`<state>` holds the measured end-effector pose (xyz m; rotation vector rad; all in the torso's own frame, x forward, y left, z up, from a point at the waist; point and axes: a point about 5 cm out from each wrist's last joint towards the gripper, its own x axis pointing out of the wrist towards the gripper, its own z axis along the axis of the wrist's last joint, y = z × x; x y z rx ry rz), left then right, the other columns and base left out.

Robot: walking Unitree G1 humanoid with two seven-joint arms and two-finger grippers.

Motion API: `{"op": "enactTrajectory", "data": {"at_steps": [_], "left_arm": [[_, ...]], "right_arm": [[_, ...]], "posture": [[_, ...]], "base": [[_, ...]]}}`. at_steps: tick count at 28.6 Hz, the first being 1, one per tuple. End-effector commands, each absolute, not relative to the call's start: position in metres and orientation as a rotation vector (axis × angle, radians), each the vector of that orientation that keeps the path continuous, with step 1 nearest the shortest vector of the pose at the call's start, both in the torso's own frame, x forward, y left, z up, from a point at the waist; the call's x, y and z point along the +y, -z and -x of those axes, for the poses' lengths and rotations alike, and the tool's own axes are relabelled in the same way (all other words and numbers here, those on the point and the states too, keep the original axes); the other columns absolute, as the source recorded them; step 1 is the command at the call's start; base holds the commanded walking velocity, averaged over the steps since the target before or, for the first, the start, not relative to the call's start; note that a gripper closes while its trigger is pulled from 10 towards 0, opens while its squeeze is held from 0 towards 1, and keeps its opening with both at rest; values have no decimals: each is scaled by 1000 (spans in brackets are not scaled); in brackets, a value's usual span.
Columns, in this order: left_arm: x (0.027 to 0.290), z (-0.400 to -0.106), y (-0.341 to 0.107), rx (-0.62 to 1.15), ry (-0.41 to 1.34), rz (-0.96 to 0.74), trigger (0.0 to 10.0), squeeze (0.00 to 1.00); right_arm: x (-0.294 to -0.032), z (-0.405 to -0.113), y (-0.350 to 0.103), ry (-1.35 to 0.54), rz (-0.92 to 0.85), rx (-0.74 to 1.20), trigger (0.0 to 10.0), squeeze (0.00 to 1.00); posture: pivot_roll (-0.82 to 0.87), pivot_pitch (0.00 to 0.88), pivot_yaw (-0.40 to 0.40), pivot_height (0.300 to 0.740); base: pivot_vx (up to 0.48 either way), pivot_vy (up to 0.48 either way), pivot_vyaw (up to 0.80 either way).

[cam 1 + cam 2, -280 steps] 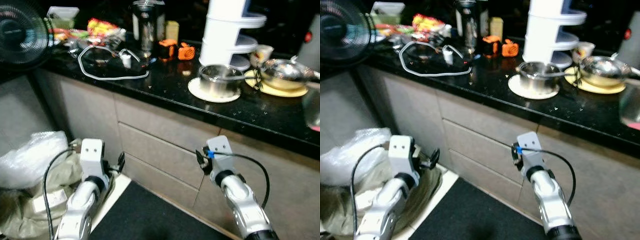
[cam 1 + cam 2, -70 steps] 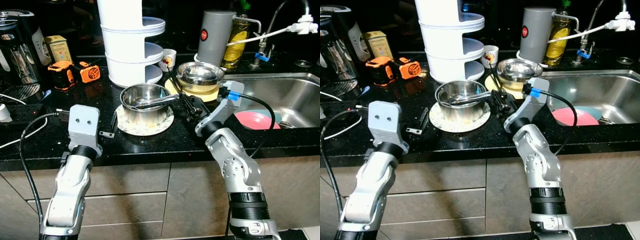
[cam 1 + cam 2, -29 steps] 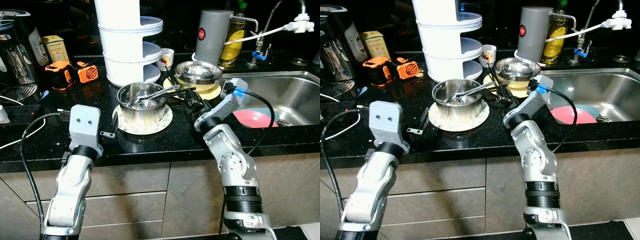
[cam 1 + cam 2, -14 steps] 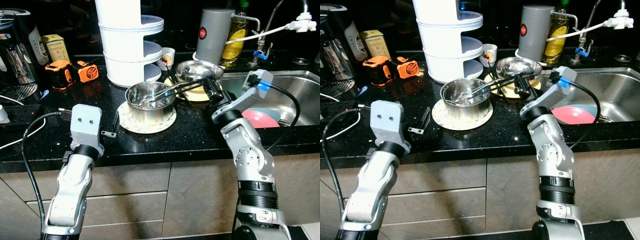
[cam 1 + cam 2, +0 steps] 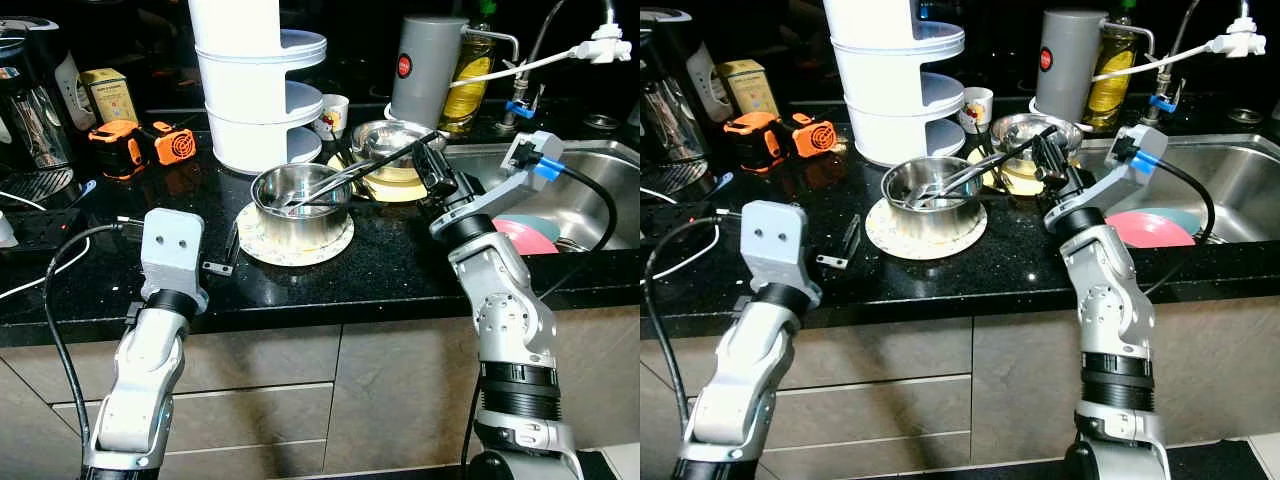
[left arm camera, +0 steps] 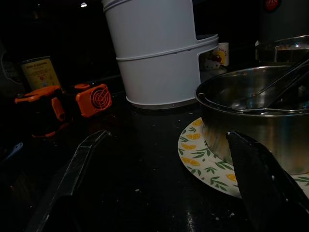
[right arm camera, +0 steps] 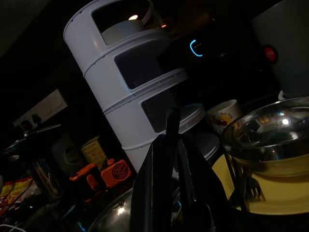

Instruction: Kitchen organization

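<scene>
A steel pot (image 5: 300, 196) stands on a leaf-patterned plate (image 5: 262, 248) on the black counter. A long metal utensil (image 5: 345, 178) rests with one end in the pot and slants up to the right. My right gripper (image 5: 427, 158) is shut on its raised handle, just in front of a steel bowl (image 5: 390, 138) on a yellow plate (image 5: 392, 188). My left gripper (image 5: 222, 258) hovers above the counter, open, just left of the patterned plate. In the left wrist view its fingers (image 6: 82, 157) spread wide before the pot (image 6: 260, 113).
A white tiered rack (image 5: 255, 85) stands behind the pot, with a small cup (image 5: 335, 114) beside it. A grey canister (image 5: 428, 70) and an oil bottle (image 5: 471, 70) are at the back. The sink (image 5: 600, 175) holds a pink plate (image 5: 528, 236). An orange tool (image 5: 150, 144) lies left.
My right arm has swung right toward the sink and risen, tilting the utensil's handle up over the steel bowl. The left arm has risen to the counter.
</scene>
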<state>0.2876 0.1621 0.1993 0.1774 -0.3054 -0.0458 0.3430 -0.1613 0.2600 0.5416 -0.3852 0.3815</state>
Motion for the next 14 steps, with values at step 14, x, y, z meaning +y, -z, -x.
{"op": "enactTrajectory", "data": {"at_steps": [14], "left_arm": [[159,-288,-199,-301,53,-174,10000,0]], "right_arm": [[-163,-339,-270,-408,-592,-456,0,0]], "posture": [[51,0,-12,740]], "base": [[0,0,0]]}}
